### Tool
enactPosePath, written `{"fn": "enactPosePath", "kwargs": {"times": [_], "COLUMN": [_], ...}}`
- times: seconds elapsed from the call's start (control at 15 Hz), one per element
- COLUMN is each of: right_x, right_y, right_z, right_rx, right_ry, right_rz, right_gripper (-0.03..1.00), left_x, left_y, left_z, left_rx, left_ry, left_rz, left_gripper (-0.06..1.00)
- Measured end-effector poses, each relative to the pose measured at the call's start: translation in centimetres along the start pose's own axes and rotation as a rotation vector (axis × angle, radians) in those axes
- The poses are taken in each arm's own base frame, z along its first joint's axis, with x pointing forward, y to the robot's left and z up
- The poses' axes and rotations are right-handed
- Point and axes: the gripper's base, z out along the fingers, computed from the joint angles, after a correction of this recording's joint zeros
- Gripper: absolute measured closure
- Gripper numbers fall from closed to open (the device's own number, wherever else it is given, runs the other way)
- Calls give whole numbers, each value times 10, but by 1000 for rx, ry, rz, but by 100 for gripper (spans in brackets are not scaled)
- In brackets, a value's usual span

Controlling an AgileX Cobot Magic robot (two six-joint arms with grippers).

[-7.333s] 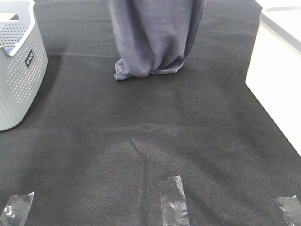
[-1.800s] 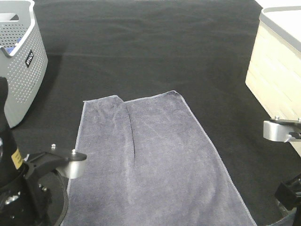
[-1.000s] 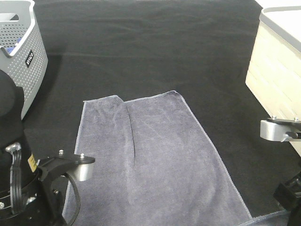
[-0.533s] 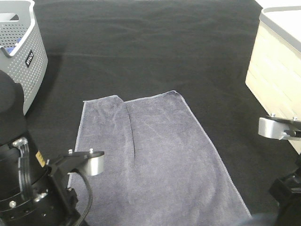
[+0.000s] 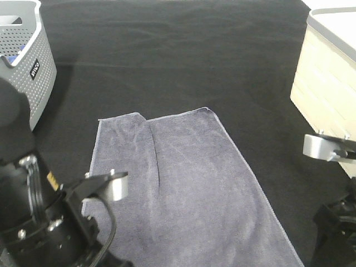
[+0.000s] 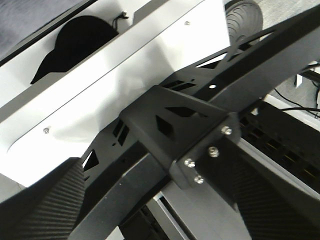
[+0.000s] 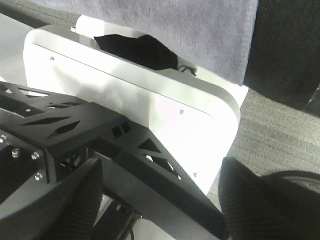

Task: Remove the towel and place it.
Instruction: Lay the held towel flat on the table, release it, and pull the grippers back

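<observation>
The chief risk is being judged to lie at the jaws: a loop of terry could be caught on a finger when the arms are being drawn clear, and the near hem would then be dragged off the table edge or rucked up. The jaws of the left gripper point(image 6: 155, 165) are being held wide apart, its two carbon-patterned fingers point(image 6: 40, 210) being seen at the opposite lower corners of the left wrist view with only black machine framing between them, so nothing is being gripped or touched. The jaws of the right gripper point(image 7: 162, 167) are likewise being held wide, and no cloth is being pinched. Beyond them, at the top of the right wrist view, the large rectangular grey-lavender terry towel point(image 7: 175, 25) is being shown partly hidden by the white rounded panel of the gripper housing. In the high view the towel is being seen spread flat on the black table cloth point(image 5: 183, 50) in the lower centre of the frame, with one lengthwise crease left of its middle and its near end being cut off by the bottom edge. The lower corners are being filled by the black left arm point(image 5: 44, 222) and right arm point(image 5: 334, 233). A grey perforated plastic basket point(image 5: 25, 72) is standing at the upper left and a pale cream box with a grey rim point(image 5: 328, 89) at the upper right, both well apart from the towel.
</observation>
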Motion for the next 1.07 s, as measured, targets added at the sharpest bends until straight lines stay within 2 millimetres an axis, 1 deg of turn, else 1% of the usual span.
{"fn": "enactPosePath", "kwargs": {"times": [0.2, 0.4, 0.53, 0.67, 0.73, 0.8, 0.93, 1.07], "right_x": [-13, -26, -41, -62, -72, -76, -94, -113], "right_y": [5, 12, 18, 21, 23, 23, 16, 1], "right_z": [-15, -38, -56, -69, -74, -76, -81, -88], "right_rx": [10, 17, 20, 23, 26, 27, -16, -125], "right_ry": [-92, -183, -235, -263, -276, -278, -290, -316], "right_rz": [-22, -53, -74, -89, -113, -122, -121, -115], "right_gripper": [31, 31, 31, 31, 31, 30, 30, 30], "left_x": [-15, -26, -38, -48, -55, -58, -66, -69], "left_y": [-15, -15, -16, -13, -7, -1, 24, 54], "left_z": [-17, -29, -46, -67, -81, -88, -114, -133], "left_rx": [-13, -122, -250, -312, -322, -325, -330, -335], "left_ry": [-55, -111, -167, -219, -261, -283, -351, -401], "left_rz": [112, 183, 210, 193, 168, 148, 86, 38], "left_gripper": [18, 18, 17, 17, 17, 17, 17, 17]}}
